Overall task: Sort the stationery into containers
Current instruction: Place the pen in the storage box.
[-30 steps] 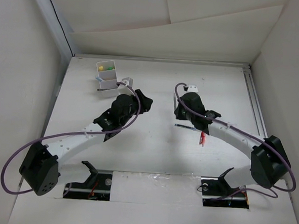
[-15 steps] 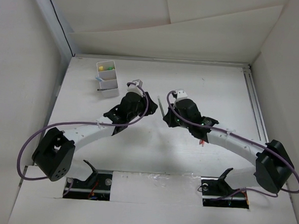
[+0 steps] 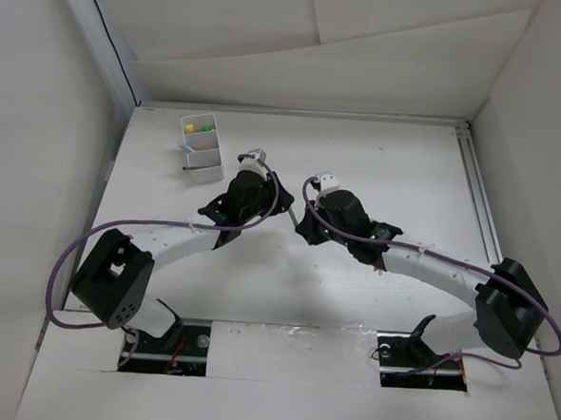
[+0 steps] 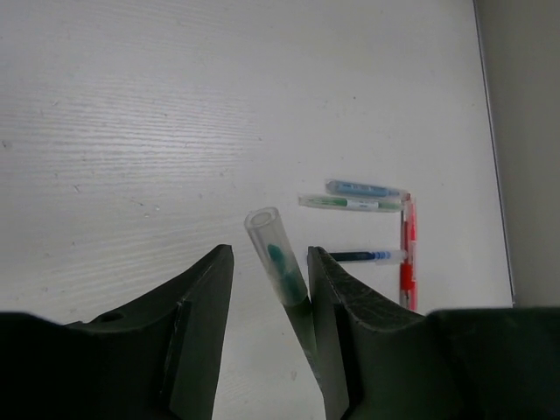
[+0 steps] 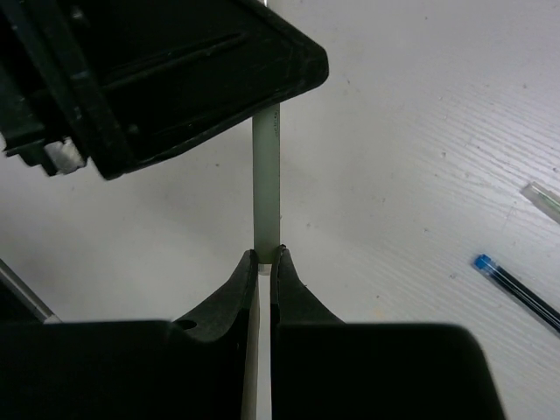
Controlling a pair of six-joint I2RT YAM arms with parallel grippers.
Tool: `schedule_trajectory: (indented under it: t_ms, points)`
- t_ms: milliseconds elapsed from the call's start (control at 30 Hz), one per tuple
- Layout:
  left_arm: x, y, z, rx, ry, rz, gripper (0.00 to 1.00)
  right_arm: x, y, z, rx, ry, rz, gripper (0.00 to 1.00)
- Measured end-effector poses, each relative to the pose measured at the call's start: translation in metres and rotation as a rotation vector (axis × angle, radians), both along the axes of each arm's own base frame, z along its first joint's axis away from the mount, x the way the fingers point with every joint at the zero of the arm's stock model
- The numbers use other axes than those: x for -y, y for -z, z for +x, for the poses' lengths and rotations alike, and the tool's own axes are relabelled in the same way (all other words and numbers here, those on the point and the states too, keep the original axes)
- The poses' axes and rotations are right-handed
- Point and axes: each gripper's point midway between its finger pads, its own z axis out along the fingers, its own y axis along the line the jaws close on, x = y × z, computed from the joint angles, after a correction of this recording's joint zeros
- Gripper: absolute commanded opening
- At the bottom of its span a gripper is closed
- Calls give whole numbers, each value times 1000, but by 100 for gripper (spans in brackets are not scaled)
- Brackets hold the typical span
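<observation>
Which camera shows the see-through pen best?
Left wrist: the clear pen shows its open tip and teal inside. Right wrist shows only a pale stick in the right gripper; from above it's nearly hidden.

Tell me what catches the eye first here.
One pen spans the middle between both grippers: the right gripper is shut on it, and the left gripper stands open around its other end. Loose pens lie on the table nearby, and the box sits at far left.
</observation>
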Motion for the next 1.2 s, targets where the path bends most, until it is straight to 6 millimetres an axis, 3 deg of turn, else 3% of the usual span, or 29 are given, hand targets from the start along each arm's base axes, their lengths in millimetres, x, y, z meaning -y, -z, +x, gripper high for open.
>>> schedule_trajectory:
  t_ms: [300, 500, 600, 700, 733, 767, 867, 1033, 1167, 1200]
  points:
    - [0, 1, 4, -4, -14, -15, 22, -8, -1, -9, 0, -42, 6, 0]
    - [5, -7, 5, 6, -11, -48, 0, -10, 1, -9, 3, -47, 11, 0]
    - [5, -9, 6, 9, -17, -51, 0, -11, -1, -9, 9, -47, 15, 0]
    - [4, -11, 9, 13, -30, -47, 0, -11, -2, -7, 20, -47, 17, 29]
    - [4, -12, 9, 15, -34, -45, 0, -11, -3, -6, 29, -46, 16, 44]
    - [1, -13, 11, 22, -45, -34, 0, -10, -3, -5, 34, -45, 7, 50]
    - [-10, -14, 17, 27, -104, 4, 0, -1, -6, -3, 56, -34, -25, 62]
    - [-33, -35, 41, 78, -253, 37, 0, 23, -41, 9, 139, 42, -28, 63]
    - [-75, -50, 64, 107, -417, 24, 0, 54, -75, 28, 214, 158, 11, 63]
    - [-100, -54, 75, 113, -488, 20, 0, 61, -79, 33, 225, 188, 17, 63]
